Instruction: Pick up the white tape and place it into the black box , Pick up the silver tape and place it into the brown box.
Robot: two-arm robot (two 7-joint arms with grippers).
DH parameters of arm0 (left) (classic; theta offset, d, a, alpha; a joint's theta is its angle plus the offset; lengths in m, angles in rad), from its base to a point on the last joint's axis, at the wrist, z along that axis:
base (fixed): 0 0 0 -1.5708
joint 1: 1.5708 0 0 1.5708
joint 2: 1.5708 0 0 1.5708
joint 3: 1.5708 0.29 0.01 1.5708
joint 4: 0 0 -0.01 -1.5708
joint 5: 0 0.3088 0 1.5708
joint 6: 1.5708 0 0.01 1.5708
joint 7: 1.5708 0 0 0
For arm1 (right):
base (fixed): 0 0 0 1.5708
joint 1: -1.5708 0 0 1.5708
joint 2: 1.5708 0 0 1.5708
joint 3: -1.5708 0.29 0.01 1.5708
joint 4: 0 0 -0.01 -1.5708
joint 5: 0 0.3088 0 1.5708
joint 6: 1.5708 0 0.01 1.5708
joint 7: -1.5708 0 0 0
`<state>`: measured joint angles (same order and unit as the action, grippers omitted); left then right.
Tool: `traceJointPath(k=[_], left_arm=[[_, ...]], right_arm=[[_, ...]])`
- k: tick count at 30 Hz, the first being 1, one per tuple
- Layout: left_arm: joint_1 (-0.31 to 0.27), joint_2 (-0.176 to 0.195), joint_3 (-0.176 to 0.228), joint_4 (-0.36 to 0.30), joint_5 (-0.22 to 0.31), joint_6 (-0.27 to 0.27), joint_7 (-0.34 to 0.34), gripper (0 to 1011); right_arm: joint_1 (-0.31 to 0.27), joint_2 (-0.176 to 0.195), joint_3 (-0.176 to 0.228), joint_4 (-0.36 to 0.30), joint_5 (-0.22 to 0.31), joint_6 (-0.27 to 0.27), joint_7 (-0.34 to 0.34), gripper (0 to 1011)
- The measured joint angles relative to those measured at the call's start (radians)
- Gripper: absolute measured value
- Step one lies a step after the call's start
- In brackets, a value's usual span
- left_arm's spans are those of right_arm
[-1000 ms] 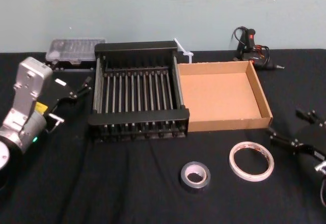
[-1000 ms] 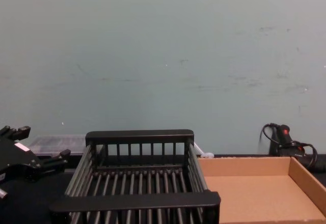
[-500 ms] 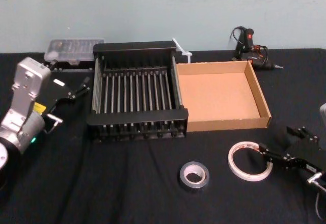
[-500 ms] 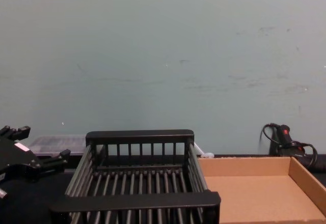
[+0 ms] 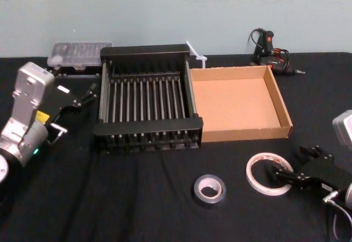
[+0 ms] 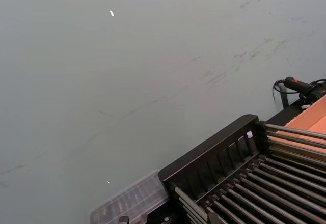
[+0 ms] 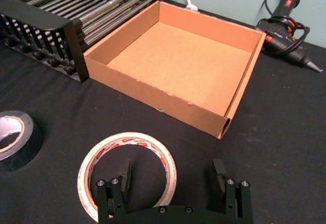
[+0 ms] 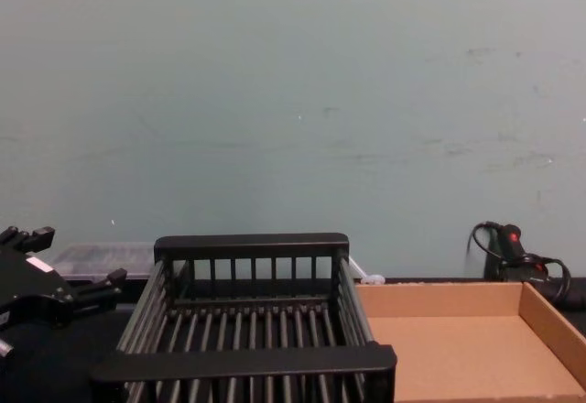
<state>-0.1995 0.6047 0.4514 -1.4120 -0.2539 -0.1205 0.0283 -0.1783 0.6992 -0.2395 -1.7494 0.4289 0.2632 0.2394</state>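
Nearest the robot, the right claw (image 7: 171, 174) sits low over the black surface (image 5: 137, 198) with its fingers spread. They straddle the band of the white tape (image 7: 127, 138): one finger is over the roll's hole and the other is outside its rim. They do not touch the roll yet. The white tape lies flat, in front of the brown box's near wall. The silver tape (image 5: 209, 198) also lies flat, just to the left of the white roll and apart from it.

Farther back, the black box (image 5: 147, 126) and the brown box (image 5: 242, 133) stand side by side with their walls touching, the black one on the left.

The left claw (image 5: 88, 94) hangs beside the black box's left wall, fingers spread and holding nothing.

At the far edge, a clear plastic case (image 5: 80, 54) lies to the left of the black box's far end. A hot-glue gun (image 5: 269, 49) with its cord lies behind the brown box.
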Motion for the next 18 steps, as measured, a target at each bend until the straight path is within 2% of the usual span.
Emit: traceJointPath(k=[18], left_arm=[[0.000, 0.000, 0.000, 0.000, 0.000, 0.000, 0.000, 1001]], right_arm=[[0.013, -0.046, 0.007, 0.034, -0.037, 0.025, 0.035, 1002]])
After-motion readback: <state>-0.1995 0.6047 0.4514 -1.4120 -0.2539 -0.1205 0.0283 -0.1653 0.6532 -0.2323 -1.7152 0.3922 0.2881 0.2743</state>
